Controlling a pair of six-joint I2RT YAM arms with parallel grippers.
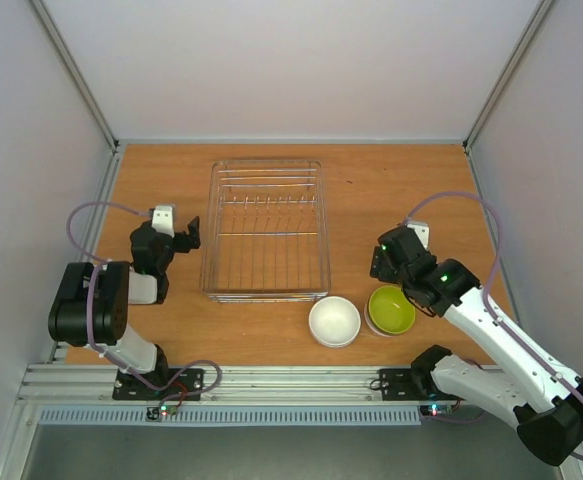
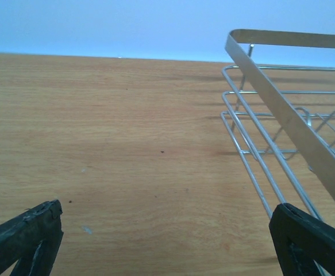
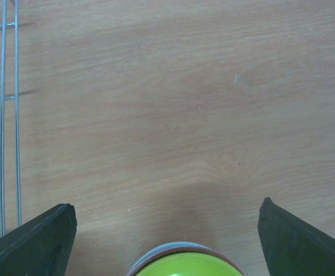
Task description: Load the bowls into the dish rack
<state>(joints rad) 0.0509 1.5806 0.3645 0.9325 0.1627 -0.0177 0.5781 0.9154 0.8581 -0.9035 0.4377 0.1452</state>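
1. Silver wire dish rack (image 1: pixel 267 296) sits mid-table.
2. A white bowl (image 1: pixel 334 321) and a lime green bowl (image 1: pixel 392 309) rest at its near right corner.
3. Left gripper (image 1: pixel 189 233) and right gripper (image 1: pixel 381 262) both gape, holding nothing.

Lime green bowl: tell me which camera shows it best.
Top external. It shows almost the whole lime green bowl from above, right of the white bowl. The right wrist view catches only a sliver of its rim at the bottom edge; the left wrist view shows none of it.
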